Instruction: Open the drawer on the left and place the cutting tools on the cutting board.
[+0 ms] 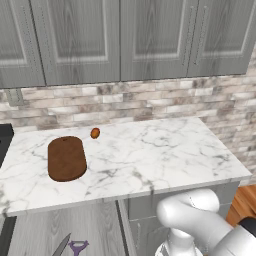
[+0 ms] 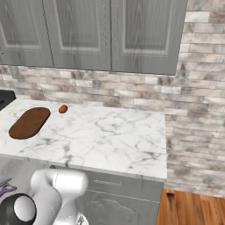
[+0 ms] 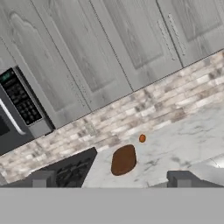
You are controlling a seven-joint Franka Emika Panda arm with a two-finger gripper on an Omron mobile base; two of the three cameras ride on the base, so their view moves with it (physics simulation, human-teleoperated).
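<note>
Drawer [image 1: 55, 230] open, knife [image 1: 61, 246] and peeler [image 1: 78, 247] inside, no legible writing.

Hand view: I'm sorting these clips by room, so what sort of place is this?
A rendered home kitchen, most likely. A marble countertop runs under grey wall cabinets and a brick backsplash, a wooden cutting board lies on it, and a microwave hangs above a stove.

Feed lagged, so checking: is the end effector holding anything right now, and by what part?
Nothing is held. The end effector is open, with no object between its fingertips.
</note>
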